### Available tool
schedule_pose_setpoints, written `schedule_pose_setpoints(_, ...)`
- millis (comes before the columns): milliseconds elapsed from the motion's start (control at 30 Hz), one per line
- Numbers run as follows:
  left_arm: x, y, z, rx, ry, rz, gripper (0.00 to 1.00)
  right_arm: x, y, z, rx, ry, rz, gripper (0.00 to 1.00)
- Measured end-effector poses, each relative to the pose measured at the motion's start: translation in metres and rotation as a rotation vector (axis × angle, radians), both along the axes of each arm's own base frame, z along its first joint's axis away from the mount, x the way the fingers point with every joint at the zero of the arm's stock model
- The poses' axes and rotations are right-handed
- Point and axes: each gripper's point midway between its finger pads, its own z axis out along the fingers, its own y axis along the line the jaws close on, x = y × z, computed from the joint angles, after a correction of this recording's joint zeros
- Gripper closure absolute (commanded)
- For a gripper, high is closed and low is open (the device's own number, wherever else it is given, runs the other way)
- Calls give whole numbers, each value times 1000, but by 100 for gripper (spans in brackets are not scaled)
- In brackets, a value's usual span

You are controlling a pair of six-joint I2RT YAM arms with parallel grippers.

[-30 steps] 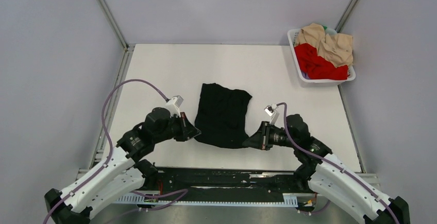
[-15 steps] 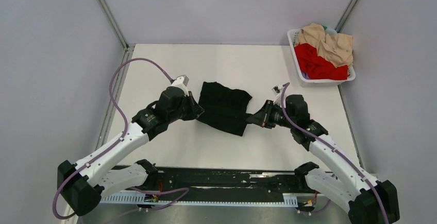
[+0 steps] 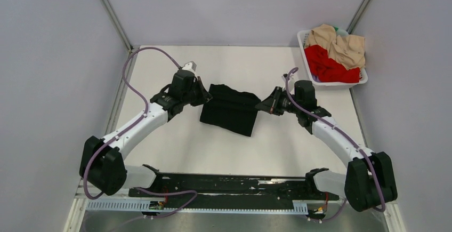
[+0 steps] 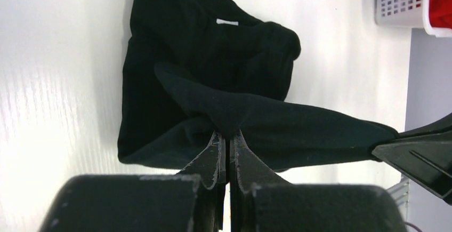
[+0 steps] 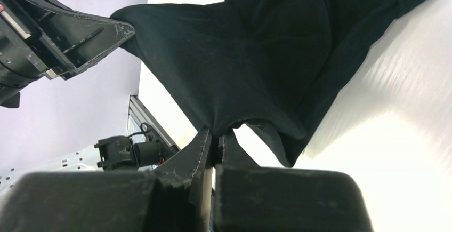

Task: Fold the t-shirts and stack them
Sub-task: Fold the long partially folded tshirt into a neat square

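Left gripper on black t-shirt, seemingly its fold

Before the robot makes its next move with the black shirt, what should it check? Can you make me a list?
1. The left gripper pinches the black t-shirt: ok, shut on its edge.
2. The right gripper pinches the same shirt: ok, shut on it.
3. The cloth between the two grippers is stretched, not sagging: ok.
4. The rest of the shirt lies smooth on the table: not ok, its far end is rumpled.
5. The red t-shirt and the beige t-shirt are out of the way in the basket: ok.
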Motion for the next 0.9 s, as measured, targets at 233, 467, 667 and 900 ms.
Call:
schedule_pose_setpoints(233,33,-2,-25,5,69,15,100,32,-4,-12,10,33,-13,100)
schedule_pose_setpoints(467,61,-3,-56,33,142,22,99,59,-4,-38,17,87,-10,100)
schedule_pose_setpoints(667,76,-1,-78,40,195,26,62,79,-5,-63,28,153,-11,83)
schedule_pose_setpoints(900,122,18,-90,60,190,81,1,127,-19,-70,79,189,-61,29)
